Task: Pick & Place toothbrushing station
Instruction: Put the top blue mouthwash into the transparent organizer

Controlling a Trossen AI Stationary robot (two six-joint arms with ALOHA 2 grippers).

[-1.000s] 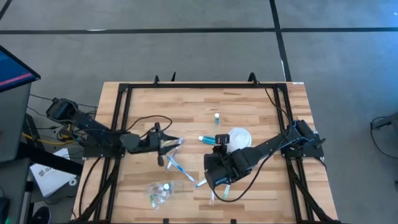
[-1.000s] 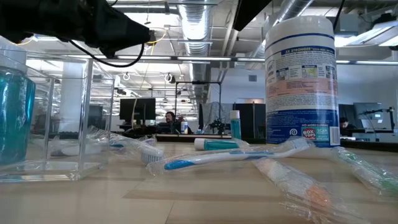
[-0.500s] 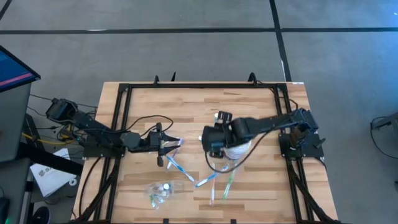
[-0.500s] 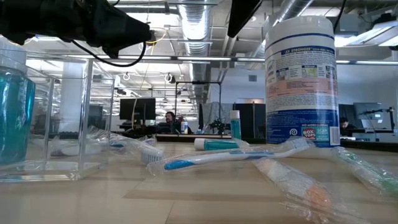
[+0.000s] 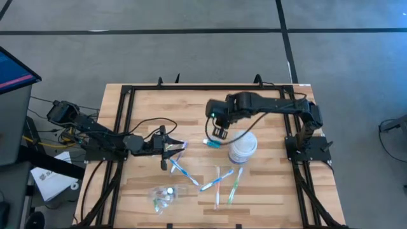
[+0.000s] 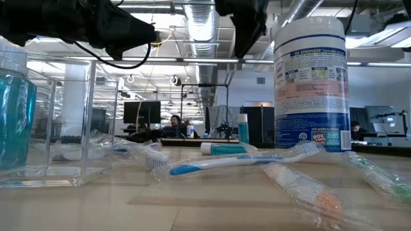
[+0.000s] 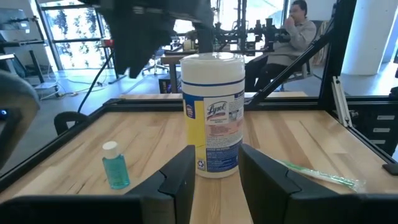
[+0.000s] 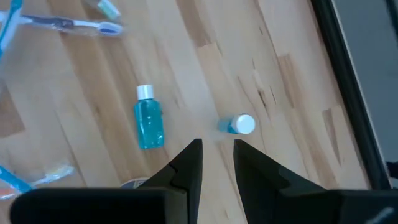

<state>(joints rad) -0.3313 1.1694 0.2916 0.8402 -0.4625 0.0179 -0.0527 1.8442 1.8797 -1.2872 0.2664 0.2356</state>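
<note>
I count two blue bottles (image 8: 149, 124), one white wipes canister (image 5: 242, 147) at centre frame, one crinkly bag (image 5: 164, 196) at lower left, and at least five toothbrushes (image 5: 213, 184) scattered along the bottom.

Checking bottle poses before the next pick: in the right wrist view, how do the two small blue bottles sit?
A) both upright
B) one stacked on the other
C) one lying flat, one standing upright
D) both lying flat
C. In the right wrist view, one blue bottle lies on its side with its full length showing, while the other bottle shows mainly its round white cap from above, standing apart from it on the wooden table.
</note>
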